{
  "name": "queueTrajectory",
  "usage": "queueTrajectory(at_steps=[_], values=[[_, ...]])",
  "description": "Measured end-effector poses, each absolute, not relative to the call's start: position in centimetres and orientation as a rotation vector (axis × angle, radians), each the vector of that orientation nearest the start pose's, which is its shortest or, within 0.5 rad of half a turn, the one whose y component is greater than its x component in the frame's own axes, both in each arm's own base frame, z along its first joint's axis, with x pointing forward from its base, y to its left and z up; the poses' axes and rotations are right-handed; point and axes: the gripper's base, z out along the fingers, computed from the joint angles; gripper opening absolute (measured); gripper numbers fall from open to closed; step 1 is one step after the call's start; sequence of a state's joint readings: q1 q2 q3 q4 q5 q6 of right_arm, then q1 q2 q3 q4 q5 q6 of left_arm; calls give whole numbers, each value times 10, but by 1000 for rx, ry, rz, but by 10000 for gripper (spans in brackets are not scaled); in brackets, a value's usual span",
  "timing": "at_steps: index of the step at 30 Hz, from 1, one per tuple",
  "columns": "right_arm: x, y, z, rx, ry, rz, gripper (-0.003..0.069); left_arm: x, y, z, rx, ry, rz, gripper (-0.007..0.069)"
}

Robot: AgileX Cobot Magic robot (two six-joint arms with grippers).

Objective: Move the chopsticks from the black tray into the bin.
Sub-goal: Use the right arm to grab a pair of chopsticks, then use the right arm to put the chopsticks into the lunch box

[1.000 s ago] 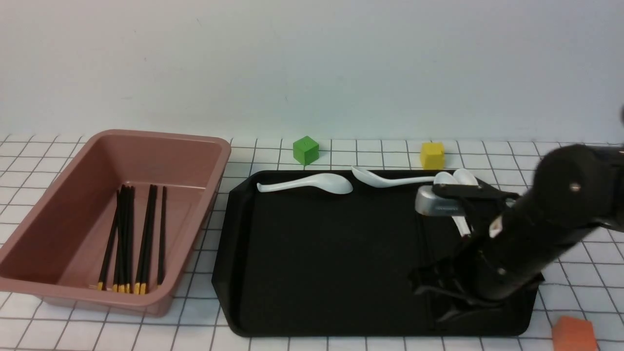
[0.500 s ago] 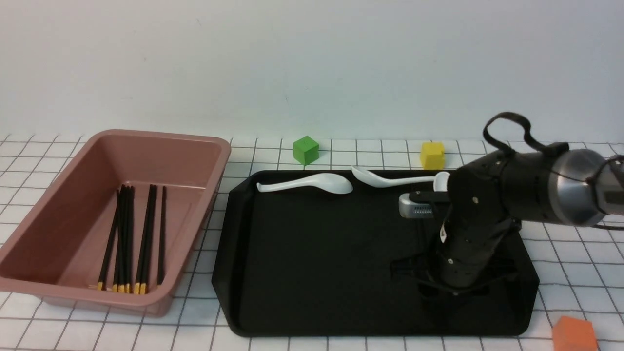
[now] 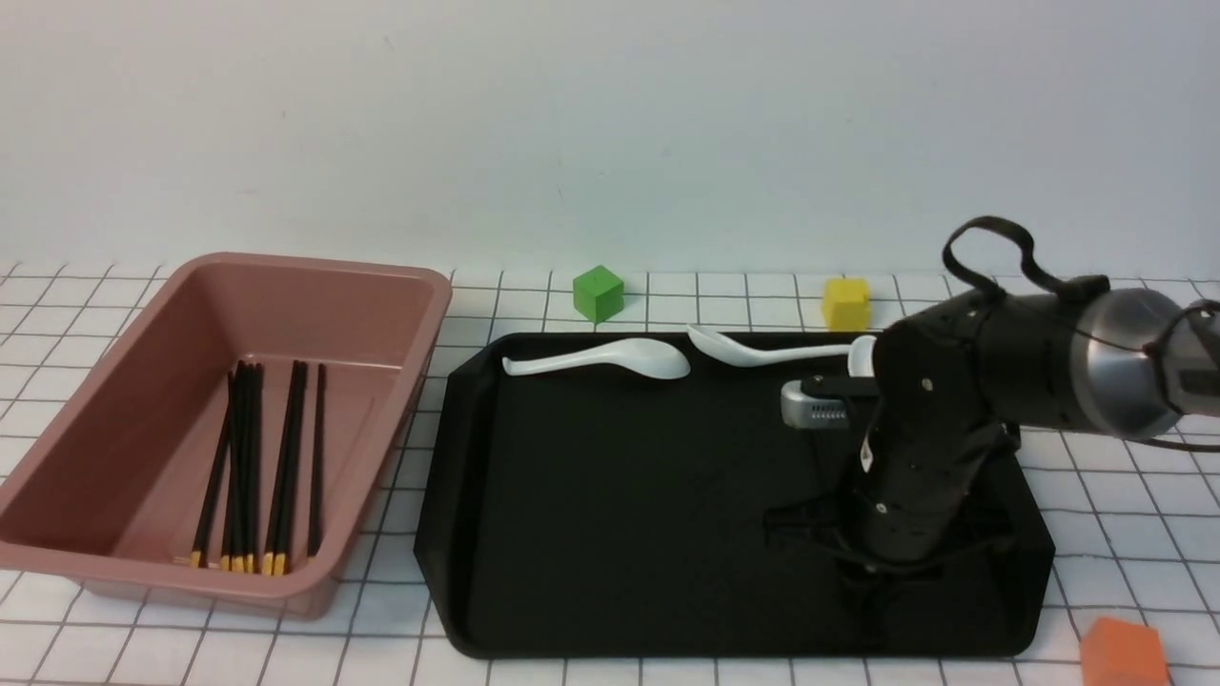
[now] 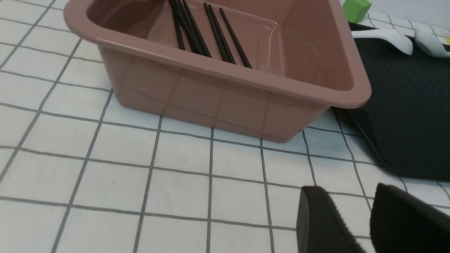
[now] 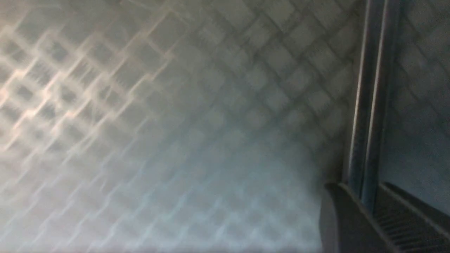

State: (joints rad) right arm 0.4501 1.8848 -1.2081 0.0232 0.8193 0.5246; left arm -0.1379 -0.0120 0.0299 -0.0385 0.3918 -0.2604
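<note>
Your right wrist view is showing the right tool (image 5: 364, 191) pinching two long, thin black chopsticks (image 5: 371, 105); the front view is obscuring that grip, toward four o'clock in the matte-black rectangular tray (image 3: 620, 524). Your left tool (image 4: 348, 188) is standing spread.

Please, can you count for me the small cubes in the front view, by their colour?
Green: 1, the cube behind the black tray toward its left side
Yellow: 1, the cube behind the tray toward its right side
Orange: 1, the cube at the near right
Total: 3
</note>
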Motion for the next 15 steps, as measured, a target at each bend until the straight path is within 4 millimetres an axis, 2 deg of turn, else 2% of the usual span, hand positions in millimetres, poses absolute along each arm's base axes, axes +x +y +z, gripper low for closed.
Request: queueTrajectory(at_steps=[2, 4, 5, 6, 7, 8, 10, 13, 14, 15], values=[[322, 159, 189, 149, 2980, 186, 113, 51, -8, 169, -140, 1900, -309, 238], [323, 165, 222, 157, 2909, 306, 113, 51, -8, 169, -140, 1900, -309, 238], [324, 166, 225, 163, 2899, 330, 113, 51, -8, 169, -140, 1900, -309, 238], [327, 179, 253, 130, 2807, 467, 113, 51, -8, 169, -140, 1900, -309, 238], [328, 190, 267, 99, 2746, 557, 113, 51, -8, 169, -140, 1900, -309, 238], [328, 197, 273, 86, 2716, 609, 113, 51, -8, 169, -140, 1900, -309, 238], [332, 234, 295, -34, 2575, 793, 113, 51, -8, 169, -140, 1900, -309, 238], [332, 278, 303, -182, 2478, 918, 113, 51, -8, 169, -140, 1900, -309, 238], [334, 309, 302, -270, 2433, 978, 113, 51, -8, 169, -140, 1900, -309, 238], [335, 311, 301, -273, 2429, 982, 113, 51, -8, 169, -140, 1900, -309, 238]])
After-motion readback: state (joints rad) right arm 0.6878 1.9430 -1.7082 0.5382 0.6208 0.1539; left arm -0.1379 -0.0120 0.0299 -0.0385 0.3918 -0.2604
